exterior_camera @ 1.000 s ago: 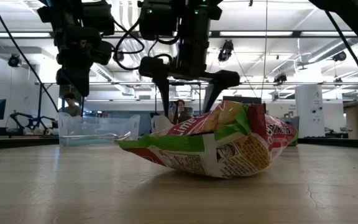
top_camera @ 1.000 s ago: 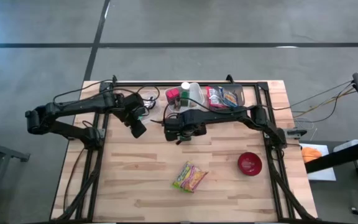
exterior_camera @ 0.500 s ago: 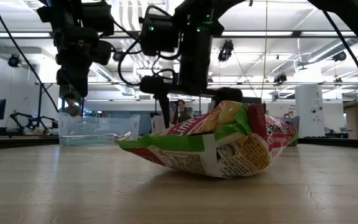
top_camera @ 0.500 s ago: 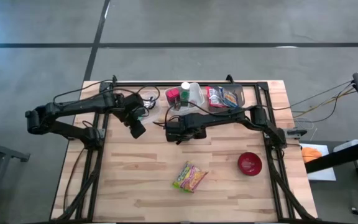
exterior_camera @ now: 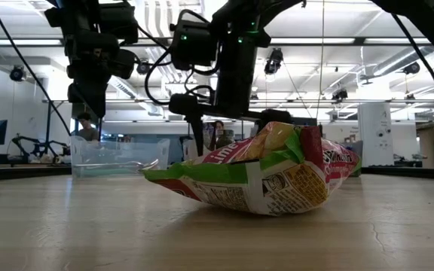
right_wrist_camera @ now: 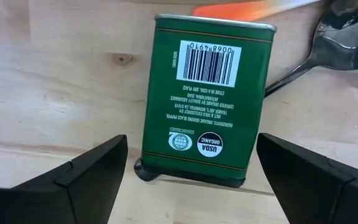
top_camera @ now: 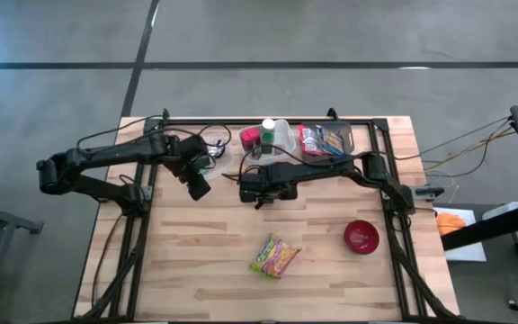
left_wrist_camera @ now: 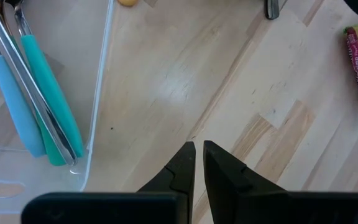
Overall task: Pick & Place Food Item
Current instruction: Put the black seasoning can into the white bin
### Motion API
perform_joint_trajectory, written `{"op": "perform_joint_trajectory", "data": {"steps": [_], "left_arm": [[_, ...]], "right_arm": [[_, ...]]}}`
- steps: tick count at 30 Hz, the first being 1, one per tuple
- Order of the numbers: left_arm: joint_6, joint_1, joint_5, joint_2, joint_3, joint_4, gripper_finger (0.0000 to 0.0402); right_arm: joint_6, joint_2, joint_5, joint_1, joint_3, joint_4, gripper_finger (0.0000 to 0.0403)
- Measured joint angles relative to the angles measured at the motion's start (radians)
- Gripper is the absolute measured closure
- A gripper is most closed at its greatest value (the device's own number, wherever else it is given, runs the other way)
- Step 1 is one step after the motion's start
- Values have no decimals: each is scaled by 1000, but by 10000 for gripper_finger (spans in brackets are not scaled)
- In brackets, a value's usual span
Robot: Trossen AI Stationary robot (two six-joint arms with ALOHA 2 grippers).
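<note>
A green tin (right_wrist_camera: 204, 99) lies flat on the wooden table, barcode side up. My right gripper (right_wrist_camera: 191, 142) is open and points down over it, one finger on either side of the tin's near end with a gap on both sides. In the high view the gripper (top_camera: 258, 195) hides the tin. A colourful noodle packet (top_camera: 275, 256) lies at the table's near middle and fills the low view (exterior_camera: 262, 177). My left gripper (left_wrist_camera: 198, 150) is shut with nothing in it, hanging above bare wood at the table's left (top_camera: 200, 189).
A clear tray (left_wrist_camera: 55, 93) holding blue and teal handled utensils lies beside my left gripper. A dark spoon (right_wrist_camera: 344, 37) and an orange object (right_wrist_camera: 247, 7) lie just beyond the tin. Bins of items (top_camera: 308, 139) line the far edge. A red bowl (top_camera: 361, 236) sits near right.
My right gripper has sunk toward the table, staying open and rolling slightly, so that in the low view its fingers now reach down behind the noodle packet. The packet has stayed where it was.
</note>
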Motion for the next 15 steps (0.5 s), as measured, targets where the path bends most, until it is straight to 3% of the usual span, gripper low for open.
{"op": "perform_joint_trajectory", "data": {"steps": [15], "left_arm": [[0,0,0,0,2,-30,366]], "right_arm": [[-95,77,-49,-7,42,-6,52]]}}
